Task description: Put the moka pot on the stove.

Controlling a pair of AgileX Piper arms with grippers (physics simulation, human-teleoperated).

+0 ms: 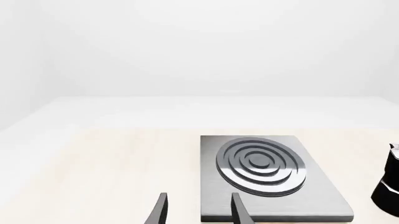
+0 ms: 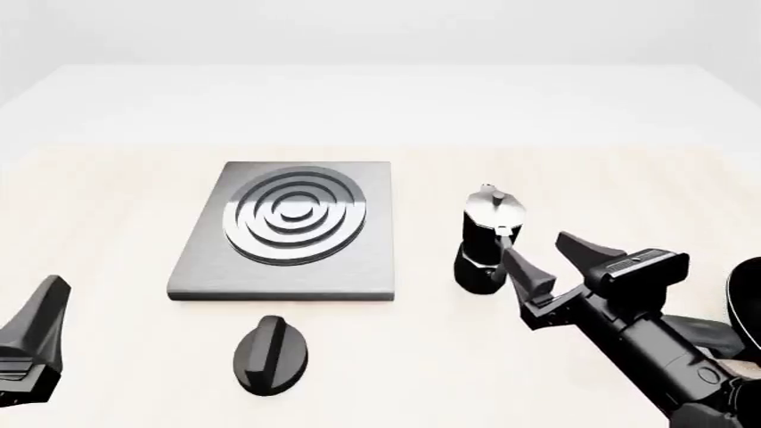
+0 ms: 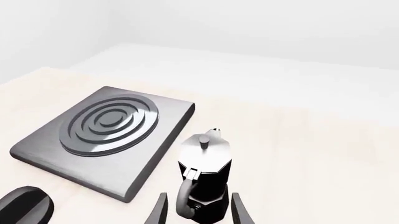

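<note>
The moka pot (image 2: 486,239), black with a silver lid, stands upright on the table just right of the stove (image 2: 371,259), a grey plate with a ring burner. My right gripper (image 2: 534,246) is open at the pot's near right side. In the right wrist view its fingers (image 3: 238,207) flank the pot's (image 3: 207,168) base and handle without closing on it. My left gripper (image 1: 198,205) is open and empty, low at the near left, short of the stove's (image 1: 311,189) near edge. The pot's edge (image 1: 391,179) shows in the left wrist view.
A black oval knob (image 2: 271,354) lies on the table in front of the stove and also shows in the right wrist view (image 3: 25,205). A dark rounded object (image 2: 749,303) is cut off at the right edge behind my right arm.
</note>
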